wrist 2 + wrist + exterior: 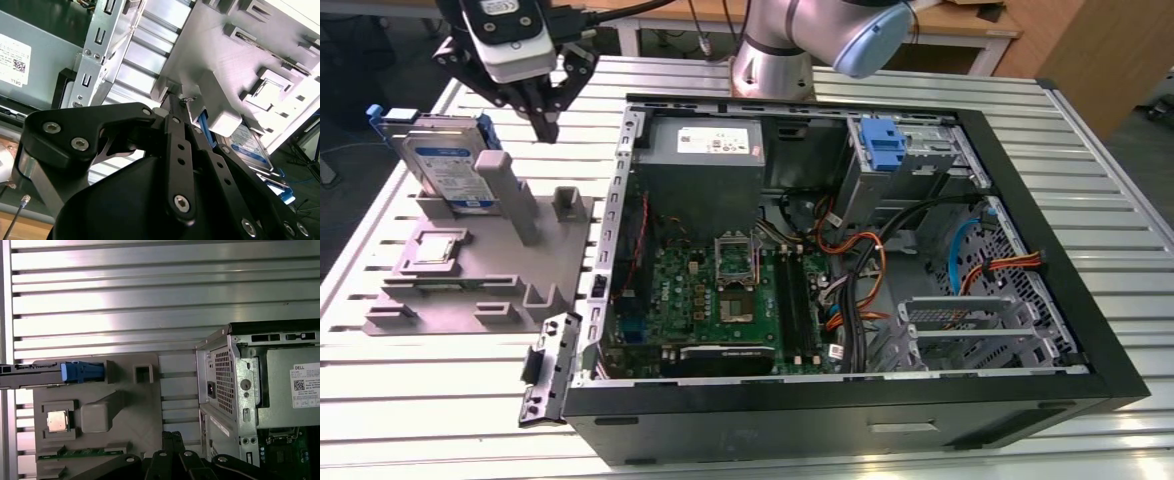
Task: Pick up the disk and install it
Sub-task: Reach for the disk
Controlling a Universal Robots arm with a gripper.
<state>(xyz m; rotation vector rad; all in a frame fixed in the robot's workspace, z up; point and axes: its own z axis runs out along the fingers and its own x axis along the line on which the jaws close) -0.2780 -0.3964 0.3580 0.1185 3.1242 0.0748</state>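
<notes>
One disk (pixel 444 165) stands on edge at the far corner of the grey fixture (pixel 480 270), on the exterior view's left. The gripper (pixel 547 130) hangs just beside the disk without touching it, fingers pressed together and empty.

Slatted table (pixel 454 400), computer case (pixel 854 425), fixture (pixel 480 290) (grey)

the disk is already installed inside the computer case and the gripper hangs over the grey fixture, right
Not installed. The exterior view shows the disk standing upright in the grey fixture, outside the computer case. The gripper does hang over that fixture.
</notes>
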